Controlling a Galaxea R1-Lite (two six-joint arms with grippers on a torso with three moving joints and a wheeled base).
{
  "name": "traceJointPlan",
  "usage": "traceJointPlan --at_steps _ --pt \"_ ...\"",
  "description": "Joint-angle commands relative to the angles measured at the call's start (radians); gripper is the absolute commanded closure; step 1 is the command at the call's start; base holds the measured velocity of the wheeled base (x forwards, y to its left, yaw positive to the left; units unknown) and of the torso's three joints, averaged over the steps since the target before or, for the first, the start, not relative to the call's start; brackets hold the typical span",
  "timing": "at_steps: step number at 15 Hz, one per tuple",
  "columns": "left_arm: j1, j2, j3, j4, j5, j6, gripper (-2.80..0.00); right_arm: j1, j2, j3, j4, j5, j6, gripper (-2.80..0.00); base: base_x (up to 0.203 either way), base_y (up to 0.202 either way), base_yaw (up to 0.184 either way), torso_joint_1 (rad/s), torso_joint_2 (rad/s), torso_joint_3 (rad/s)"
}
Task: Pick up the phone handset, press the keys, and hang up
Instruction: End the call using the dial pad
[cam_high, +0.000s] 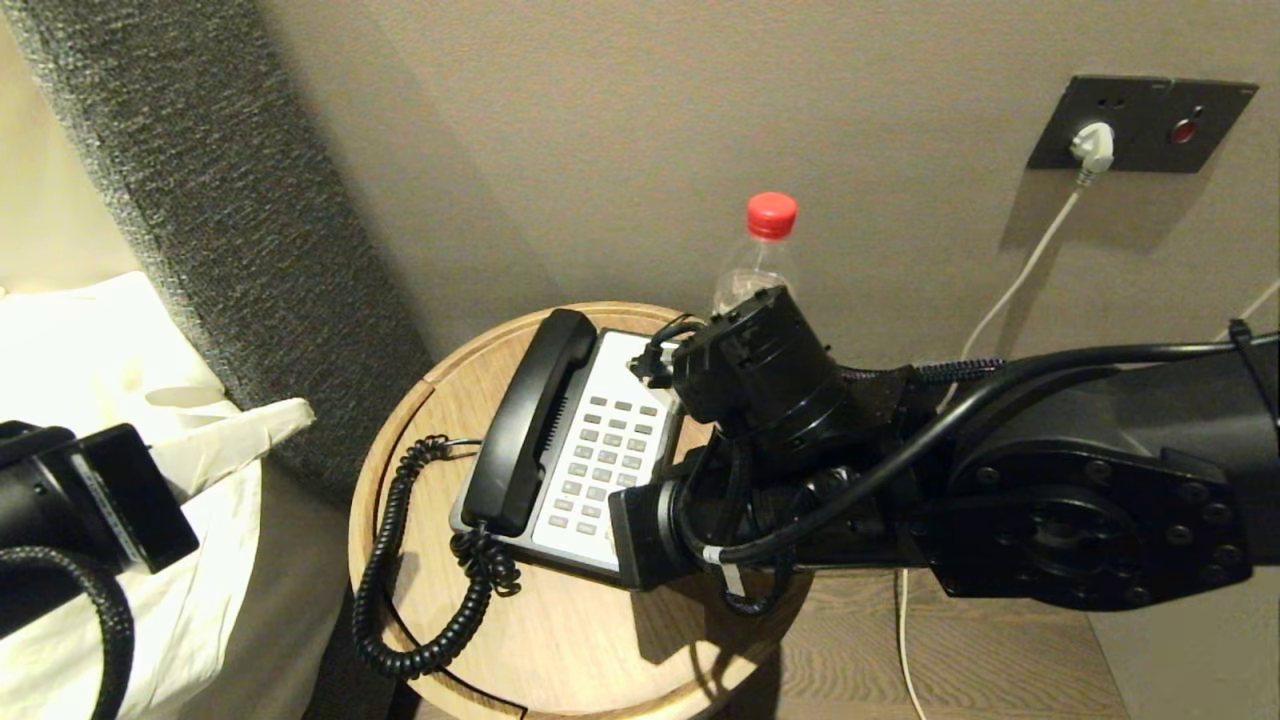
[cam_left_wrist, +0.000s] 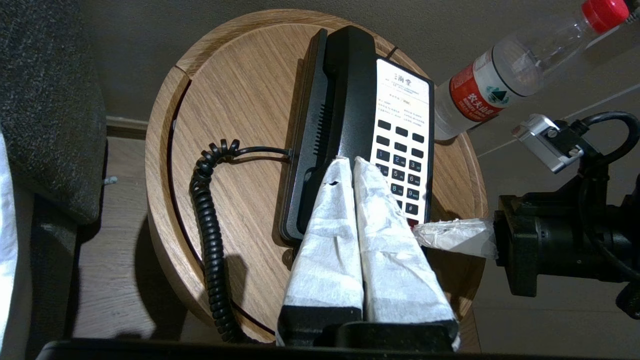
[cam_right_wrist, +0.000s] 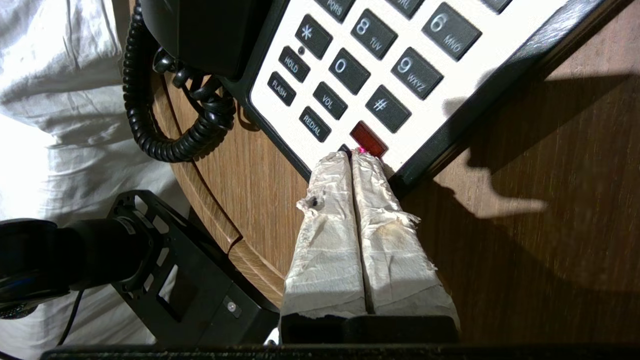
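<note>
- round wooden side table (cam_high: 560, 640) against a beige wall, bottle (cam_high: 757, 255) behind.
- phone handset (cam_high: 528, 420) cradled on phone base (cam_high: 600, 455), not yet lifted.
- left gripper (cam_left_wrist: 350, 162) pinched shut, empty, short of the handset.
- right gripper (cam_right_wrist: 351, 155) closed, empty, tips by the keypad's near edge.
- better: spread left fingers, straddle handset's middle, lift straight, mind the coiled cord (cam_high: 400, 560).

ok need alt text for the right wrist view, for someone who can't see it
The right gripper, its tape-wrapped fingers shut together, has its tips at the near edge of the phone base, just below a red button. The coiled cord curls on the round wooden table beside it.
</note>
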Motion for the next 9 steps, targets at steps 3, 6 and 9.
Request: traceJointPlan --at_steps 3,6,9 --pt "0.0 -0.003 0.005 -0.002 -0.001 -0.004 0.0 -0.001 0.021 0.005 0.001 -0.001 0.001 0.0 0.0 0.0 0.0 0.0 0.0 0.0" --pt "0.0 -0.004 0.006 -0.002 -0.001 -0.012 0.0 -0.001 0.019 0.005 0.001 -0.001 0.001 0.0 0.0 0.0 0.0 0.0 0.0 0.0" --pt "0.003 -0.012 0.026 -0.002 0.002 -0.015 0.0 -0.001 -0.019 -0.001 0.009 -0.003 0.006 0.0 0.0 0.0 0.0 0.0 0.0 0.0"
